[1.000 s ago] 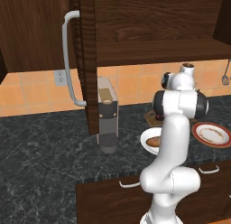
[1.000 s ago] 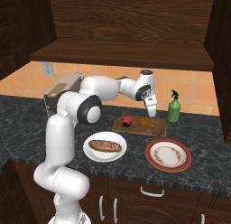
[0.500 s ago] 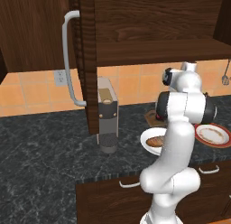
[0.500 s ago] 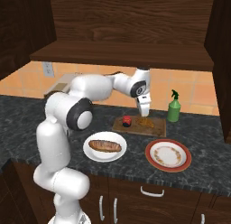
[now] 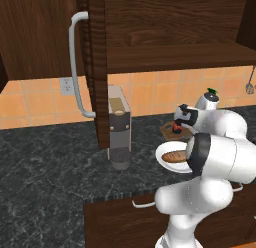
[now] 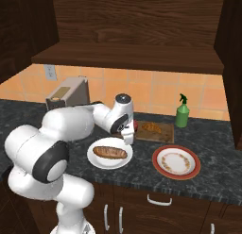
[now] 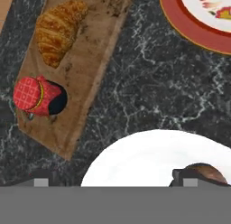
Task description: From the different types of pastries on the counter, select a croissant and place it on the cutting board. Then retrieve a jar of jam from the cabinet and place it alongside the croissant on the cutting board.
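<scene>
The golden croissant [image 7: 58, 31] lies on the wooden cutting board [image 7: 92, 60], and the red jar of jam [image 7: 36, 95] stands beside it on the same board. My gripper [image 7: 113, 180] is open and holds nothing; it hovers over the counter [image 7: 153, 92] between the board and a white plate [image 7: 144, 160]. From the right base, the gripper [image 6: 127, 135] hangs at the board's [image 6: 163, 135] near-left corner, close to the jar [image 6: 136, 125] and left of the croissant [image 6: 152, 128]. The long dark pastry [image 6: 110, 152] rests on the white plate [image 6: 97, 161]. The cabinet door [image 5: 95, 67] stands open.
A red-rimmed plate [image 6: 176, 161] sits right of the white plate, and a green spray bottle [image 6: 181, 111] stands to the right of the board. A grey appliance [image 5: 119, 132] is under the open cabinet door, whose bar handle [image 5: 75, 67] juts out at the left.
The hand has swung left and down from above the board to its near-left corner. Jar and croissant have stayed put on the board.
</scene>
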Available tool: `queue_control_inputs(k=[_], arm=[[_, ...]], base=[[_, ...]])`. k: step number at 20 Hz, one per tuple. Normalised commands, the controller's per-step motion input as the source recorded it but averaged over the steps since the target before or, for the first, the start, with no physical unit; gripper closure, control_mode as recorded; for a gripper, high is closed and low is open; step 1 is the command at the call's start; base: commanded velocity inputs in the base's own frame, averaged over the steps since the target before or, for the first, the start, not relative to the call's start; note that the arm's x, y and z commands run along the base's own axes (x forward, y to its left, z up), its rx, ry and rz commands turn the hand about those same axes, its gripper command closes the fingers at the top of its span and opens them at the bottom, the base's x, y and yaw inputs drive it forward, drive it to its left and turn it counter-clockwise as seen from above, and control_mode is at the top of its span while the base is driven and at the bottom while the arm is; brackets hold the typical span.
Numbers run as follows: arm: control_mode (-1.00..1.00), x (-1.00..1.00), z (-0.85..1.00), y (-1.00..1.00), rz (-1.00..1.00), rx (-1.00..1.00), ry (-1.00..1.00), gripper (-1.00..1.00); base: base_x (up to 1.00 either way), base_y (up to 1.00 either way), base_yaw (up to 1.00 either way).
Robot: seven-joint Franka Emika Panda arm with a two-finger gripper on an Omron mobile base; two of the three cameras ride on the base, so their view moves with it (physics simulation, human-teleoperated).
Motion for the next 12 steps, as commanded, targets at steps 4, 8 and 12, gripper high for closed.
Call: queue_control_inputs(k=[4, 8, 12], arm=[[-1.0, -1.0, 1.0, 0.72, 0.04, -0.07, -0.05, -1.0], [-1.0, -0.87, 1.0, 0.66, 0.06, -0.11, 0.0, -1.0], [-1.0, -0.98, 1.0, 0.79, 0.02, -0.11, -0.01, -1.0]], base=[[0.0, 0.0, 0.0], [0.0, 0.0, 0.0], [0.0, 0.0, 0.0]])
